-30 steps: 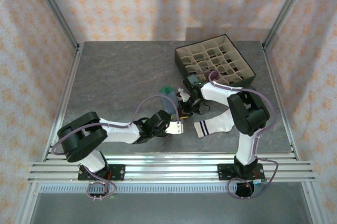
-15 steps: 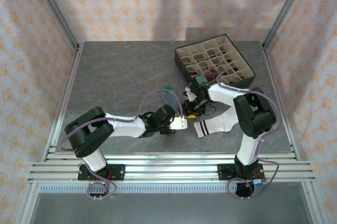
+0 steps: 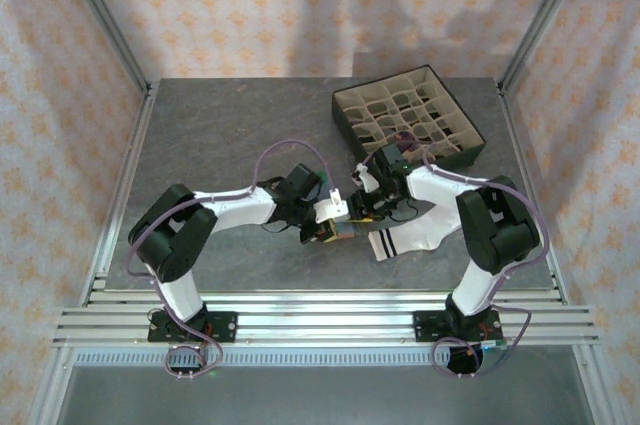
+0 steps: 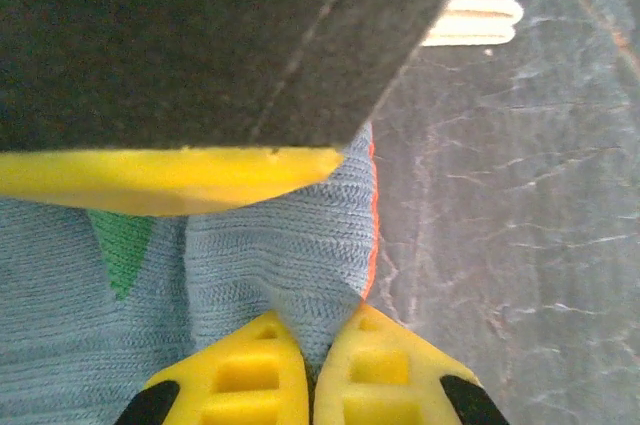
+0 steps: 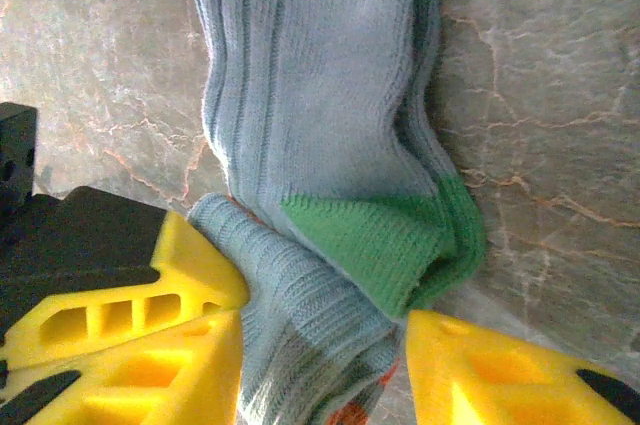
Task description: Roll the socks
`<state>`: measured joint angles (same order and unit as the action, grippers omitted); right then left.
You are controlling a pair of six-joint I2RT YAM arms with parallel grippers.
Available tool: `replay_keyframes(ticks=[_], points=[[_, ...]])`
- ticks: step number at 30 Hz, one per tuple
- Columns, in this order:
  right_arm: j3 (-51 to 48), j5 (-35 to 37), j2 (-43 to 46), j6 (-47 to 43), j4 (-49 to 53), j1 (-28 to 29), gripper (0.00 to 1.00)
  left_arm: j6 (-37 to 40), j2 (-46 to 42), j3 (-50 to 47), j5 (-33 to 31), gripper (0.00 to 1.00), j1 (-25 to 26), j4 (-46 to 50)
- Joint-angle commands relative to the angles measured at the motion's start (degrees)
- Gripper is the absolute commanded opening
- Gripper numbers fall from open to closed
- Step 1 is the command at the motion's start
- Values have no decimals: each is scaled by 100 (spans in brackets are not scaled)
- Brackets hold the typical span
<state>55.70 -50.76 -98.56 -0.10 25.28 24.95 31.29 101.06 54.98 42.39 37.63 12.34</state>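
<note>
The grey-blue sock [image 5: 310, 125] lies mid-desk [image 3: 220, 145], its toe end folded over. The left hand [image 4: 315, 330] is closed, pinching the fabric, likely to anchor the starting roll. The right hand [image 5: 325, 335] straddles the fold; I cannot tell whether it squeezes.

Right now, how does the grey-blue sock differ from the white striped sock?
The grey-blue sock is folded over and pinched by the left gripper; the white sock lies flat, ungripped. The grey-blue sock has a green toe; the white sock has black cuff stripes. Both rest on the grey table.
</note>
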Motion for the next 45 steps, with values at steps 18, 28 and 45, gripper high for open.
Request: replay_keyframes(ticks=[18,28,45], points=[[-174,-357,-90,-566,-262,354,46,-995,1108,752,1587,0,-870,1279],[-109,116,-288,-307,-351,354,37,-2127,1235,438,1632,0,-1205,357],[872,1622,-1223,343,1110,340,4,46,-1680,-1164,-1658,26,-4,-1002]])
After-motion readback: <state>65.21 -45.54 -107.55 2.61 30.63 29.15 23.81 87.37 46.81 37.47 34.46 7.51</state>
